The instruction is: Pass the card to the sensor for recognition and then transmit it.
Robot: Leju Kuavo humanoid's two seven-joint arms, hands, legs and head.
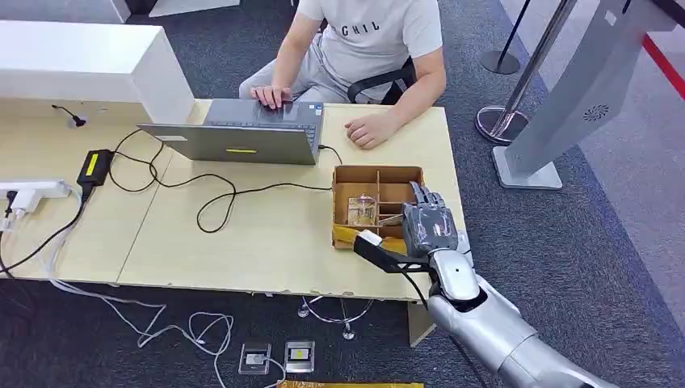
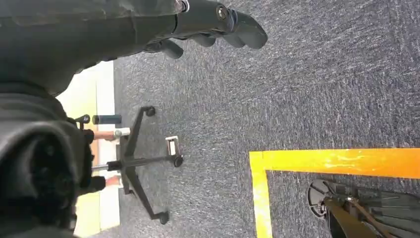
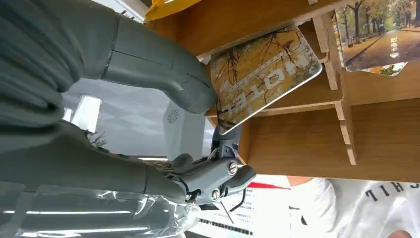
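An open cardboard box [image 1: 378,175] with wooden dividers stands near the table's right edge. My right hand [image 1: 428,223] reaches into its right side. Up close, the right hand [image 3: 148,69] pinches a card [image 3: 265,69] printed with autumn leaves between the thumb and a finger. The card is tilted among the dividers of the box [image 3: 297,144]. A second picture card [image 3: 379,37] stands in a neighbouring slot. The grey sensor post [image 1: 565,105] rises from the floor right of the table. My left hand [image 2: 218,25] hangs over the carpet and holds nothing.
A person [image 1: 363,40] sits across the table [image 1: 242,242], one hand on a laptop [image 1: 242,133], the other resting near the box. Black cables [image 1: 202,190] and a power adapter [image 1: 94,166] lie on the left. Barrier posts [image 1: 505,121] stand beside the sensor post.
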